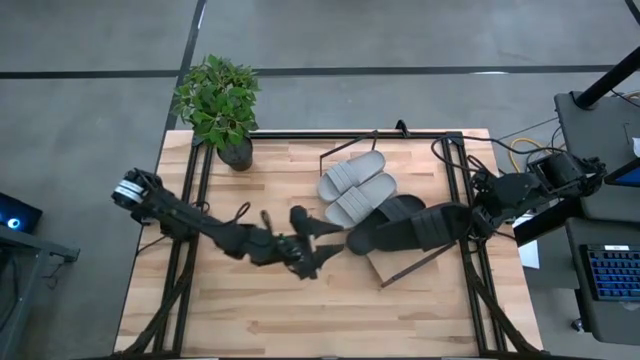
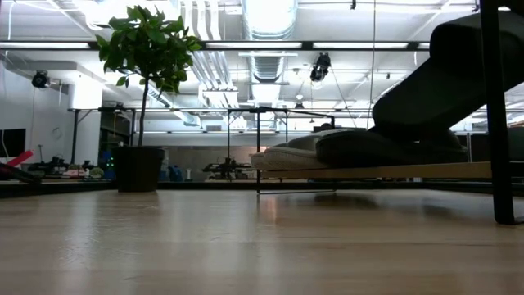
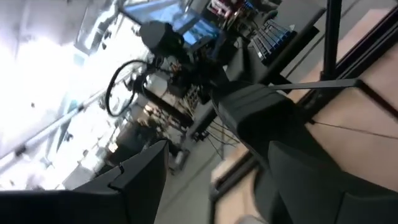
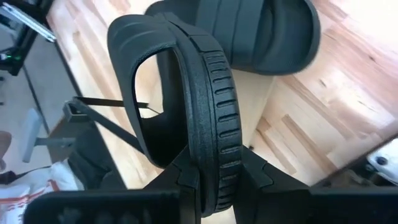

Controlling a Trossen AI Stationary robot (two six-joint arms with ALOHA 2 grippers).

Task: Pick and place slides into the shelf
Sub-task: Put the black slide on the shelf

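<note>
Two light grey slides [image 1: 355, 185] lie side by side on the slanted shelf [image 1: 384, 266]. One black slide [image 1: 388, 212] lies next to them on the board [image 4: 264, 102]. My right gripper [image 1: 466, 222] is shut on the second black slide [image 1: 428, 230], which slants up over the first one [image 2: 385, 146]. My left gripper [image 1: 330, 240] hovers open just left of the shelf, pointing level at the black slides with nothing between its fingers [image 3: 140, 180]. My right gripper pinches the black slide's sole [image 4: 217, 155] between its two fingers, at the end near the table's right edge. The fingers slant down from the right. The slide is turned on its side, ribbed edge up and strap [image 4: 134, 93] to one side. Its far end dips toward the shelf.
A potted plant [image 1: 222, 105] stands at the table's far left corner. Black frame rails [image 1: 190, 200] run along the table's left and right sides. Bare slatted tabletop [image 1: 300, 310] lies along the near edge. A keyboard [image 1: 612, 272] sits off the table at the right.
</note>
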